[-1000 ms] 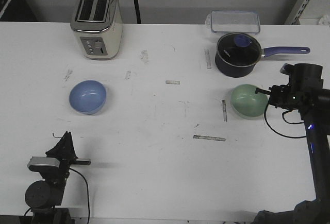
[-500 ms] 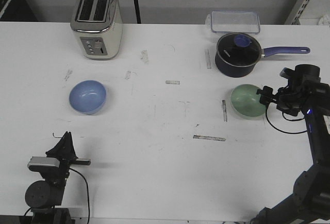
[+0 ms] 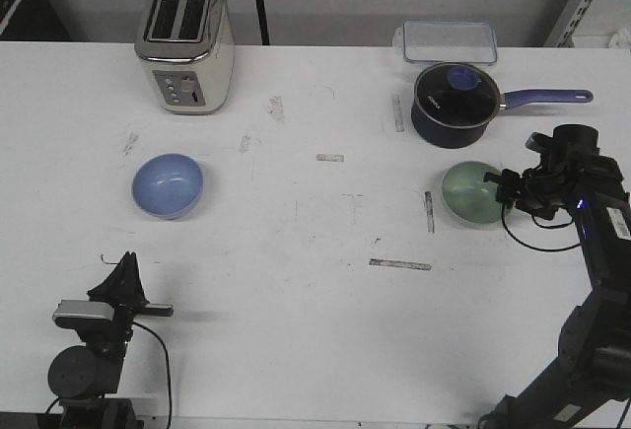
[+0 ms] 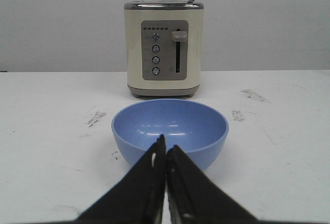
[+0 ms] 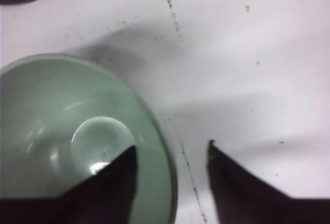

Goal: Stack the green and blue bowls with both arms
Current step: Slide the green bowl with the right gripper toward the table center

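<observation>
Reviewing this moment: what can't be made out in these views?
- Green bowl: right wrist view cuts off its near side, so the right claw straddles the rim, contact unclear.
- Same bowl, front view: its right edge is hidden behind the right claw.
- Toaster button markings: too small in the left wrist view.
- Pot contents: hidden under its lid.

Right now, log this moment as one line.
right gripper: open, straddling pale green bowl rim | left gripper: shut, idle | light blue bowl: untouched

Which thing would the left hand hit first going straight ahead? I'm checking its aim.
Probably the blue bowl, directly ahead of the shut left hand; the toaster stands behind it.
</observation>
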Motion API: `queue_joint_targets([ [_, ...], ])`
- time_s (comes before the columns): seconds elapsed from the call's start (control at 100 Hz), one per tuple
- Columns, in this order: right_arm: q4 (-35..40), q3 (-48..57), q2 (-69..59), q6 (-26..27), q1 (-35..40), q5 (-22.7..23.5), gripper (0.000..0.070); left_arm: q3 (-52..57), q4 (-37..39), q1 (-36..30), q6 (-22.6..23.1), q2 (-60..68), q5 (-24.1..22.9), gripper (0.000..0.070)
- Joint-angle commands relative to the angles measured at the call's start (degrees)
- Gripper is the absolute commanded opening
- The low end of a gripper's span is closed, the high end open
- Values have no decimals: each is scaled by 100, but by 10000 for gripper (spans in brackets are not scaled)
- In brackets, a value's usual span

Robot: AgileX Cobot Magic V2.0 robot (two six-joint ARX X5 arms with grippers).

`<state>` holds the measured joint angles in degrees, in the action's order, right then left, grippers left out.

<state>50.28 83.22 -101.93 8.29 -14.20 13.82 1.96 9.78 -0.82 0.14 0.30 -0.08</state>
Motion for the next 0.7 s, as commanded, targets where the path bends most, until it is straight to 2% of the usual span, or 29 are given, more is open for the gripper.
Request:
queue_joint_targets([
  [0.0, -33, 118, -127, -63, 4, 15, 164, -129, 61, 11, 48, -11, 2, 2],
  [0.22, -61, 107, -142, -63, 26, 7, 155, -129, 61, 11, 48, -11, 2, 2],
  [0.38, -52, 107, -144, -63, 26, 2, 65, -129, 61, 11, 48, -11, 2, 2],
  [0.48, -55, 107, -144, -63, 26, -24, 57, -129, 61, 11, 48, -11, 2, 2],
  [0.57, -59, 105, -144, -66, 26, -33, 7, -129, 61, 11, 48, -11, 2, 2],
  [0.69, -83, 105, -177, -63, 26, -35, 7, -129, 61, 11, 48, -11, 2, 2],
])
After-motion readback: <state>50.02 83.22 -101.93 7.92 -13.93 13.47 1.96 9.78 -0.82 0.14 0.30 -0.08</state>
